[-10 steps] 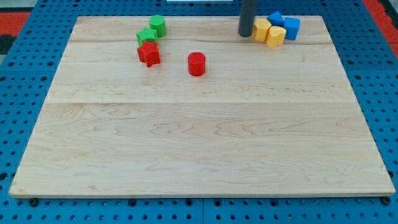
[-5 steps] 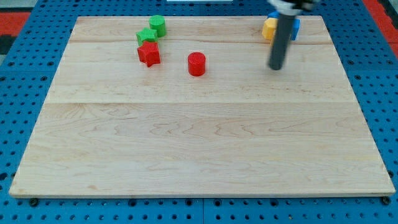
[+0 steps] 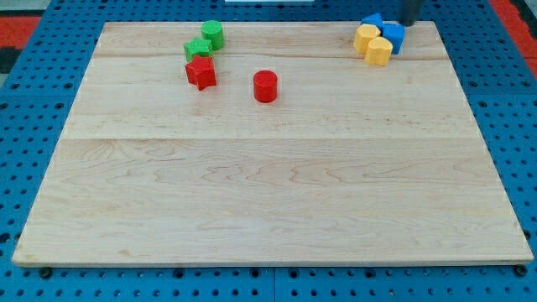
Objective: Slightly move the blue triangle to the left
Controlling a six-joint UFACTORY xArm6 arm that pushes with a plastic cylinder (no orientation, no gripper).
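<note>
The blue triangle (image 3: 372, 19) lies at the view's top right, near the board's top edge. It touches a second blue block (image 3: 393, 37) and two yellow blocks (image 3: 365, 37) (image 3: 378, 51) in a tight cluster. My tip (image 3: 409, 23) is at the top edge of the view, just right of the blue triangle and just above the other blue block. Only the rod's short lower end shows. I cannot tell whether it touches a block.
A green cylinder (image 3: 212, 33) and a green block (image 3: 198, 48) sit at the top left, with a red star (image 3: 200, 73) right below them. A red cylinder (image 3: 265, 85) stands alone right of them. The wooden board (image 3: 268, 193) lies on a blue pegboard.
My tip went from the left of the yellow blocks down below the cluster, then up to its top right. The left yellow block has shifted slightly right.
</note>
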